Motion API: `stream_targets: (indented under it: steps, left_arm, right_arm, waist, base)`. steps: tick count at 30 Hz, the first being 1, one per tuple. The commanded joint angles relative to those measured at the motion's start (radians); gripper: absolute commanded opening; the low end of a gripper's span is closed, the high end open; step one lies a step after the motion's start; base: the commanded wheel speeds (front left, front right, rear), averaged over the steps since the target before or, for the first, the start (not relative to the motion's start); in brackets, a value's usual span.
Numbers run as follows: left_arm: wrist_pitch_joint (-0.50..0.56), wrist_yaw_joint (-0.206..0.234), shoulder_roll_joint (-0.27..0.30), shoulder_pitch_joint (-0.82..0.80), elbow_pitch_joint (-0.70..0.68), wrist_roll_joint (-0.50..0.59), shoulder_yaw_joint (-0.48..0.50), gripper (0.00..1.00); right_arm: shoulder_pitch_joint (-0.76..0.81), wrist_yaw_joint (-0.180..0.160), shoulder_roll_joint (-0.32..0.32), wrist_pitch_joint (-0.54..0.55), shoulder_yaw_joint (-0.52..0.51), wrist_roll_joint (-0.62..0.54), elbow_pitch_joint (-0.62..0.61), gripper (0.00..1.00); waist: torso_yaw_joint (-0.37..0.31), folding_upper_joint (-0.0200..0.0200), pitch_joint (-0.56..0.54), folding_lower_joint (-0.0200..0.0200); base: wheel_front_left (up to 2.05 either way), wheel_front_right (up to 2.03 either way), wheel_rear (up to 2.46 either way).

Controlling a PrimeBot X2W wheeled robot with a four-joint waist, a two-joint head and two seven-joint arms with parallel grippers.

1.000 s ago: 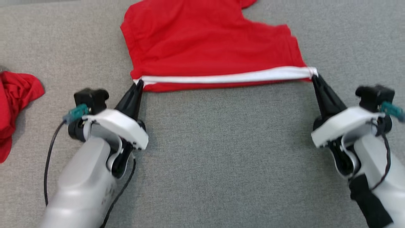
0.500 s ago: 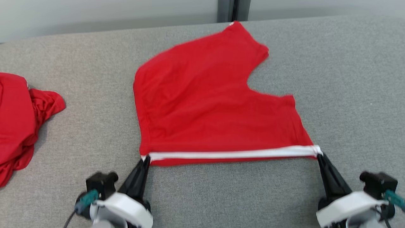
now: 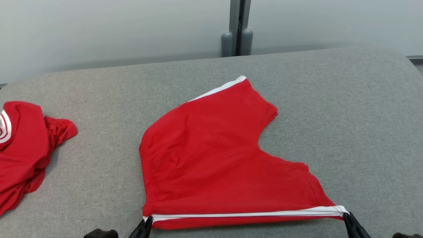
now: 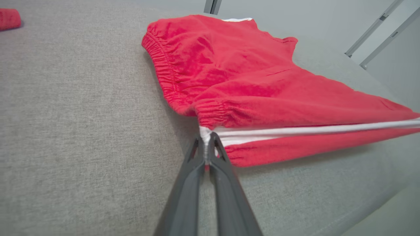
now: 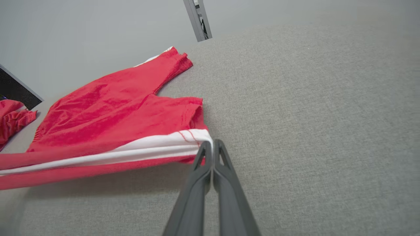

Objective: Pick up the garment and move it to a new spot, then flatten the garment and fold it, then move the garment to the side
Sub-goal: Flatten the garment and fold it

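Observation:
The garment [image 3: 211, 158] is a pair of red shorts with a white side stripe, lying on the grey table [image 3: 347, 115] with the stripe edge stretched taut along the near side. My left gripper [image 3: 147, 220] is shut on the stripe's left end at the waistband corner, seen close up in the left wrist view as the left gripper [image 4: 206, 144] pinching white fabric of the garment [image 4: 249, 82]. My right gripper [image 3: 347, 216] is shut on the stripe's right end at the leg hem; the right wrist view shows the right gripper [image 5: 211, 147] clamped on the garment [image 5: 108, 121].
Another crumpled red garment [image 3: 23, 148] lies at the table's left edge, also visible as red cloth [image 5: 13, 119] in the right wrist view. A pale wall with a dark vertical post [image 3: 237, 29] stands behind the table's far edge.
The head camera has tilted up, so the table's far edge and wall now show and the grippers sit at the bottom edge. Both grippers keep their hold on the stripe ends.

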Motion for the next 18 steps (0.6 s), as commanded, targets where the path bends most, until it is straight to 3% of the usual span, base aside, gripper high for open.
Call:
stream_targets:
  steps: [1,11,15,18]
  left_arm:
    - [0.008,0.017,0.016,0.013,-0.024,-0.006,0.010,0.00]
    - [0.062,0.075,0.038,0.001,-0.157,-0.002,0.032,0.00]
    - [0.072,0.078,0.024,-0.062,-0.182,0.012,0.028,0.00]
    - [0.067,0.053,0.013,-0.135,-0.186,0.013,0.027,0.00]
  right_arm:
    - [0.011,0.000,-0.003,0.011,-0.017,-0.005,-0.021,0.00]
    - [-0.033,0.000,0.008,0.057,-0.053,-0.024,-0.113,0.00]
    - [-0.120,0.000,-0.006,0.058,-0.057,-0.035,-0.111,0.00]
    - [-0.210,0.000,-0.038,0.056,-0.044,-0.032,-0.100,0.00]
  waist:
    - [-0.008,-0.0001,-0.006,0.0000]
    - [0.009,-0.0001,0.042,0.0000]
    - [0.035,-0.0001,0.096,0.0000]
    - [0.059,-0.0001,0.146,0.0000]
  base:
    - [0.00,0.00,0.00]
    - [0.00,0.00,0.00]
    - [0.00,0.00,0.00]
    - [0.00,0.00,0.00]
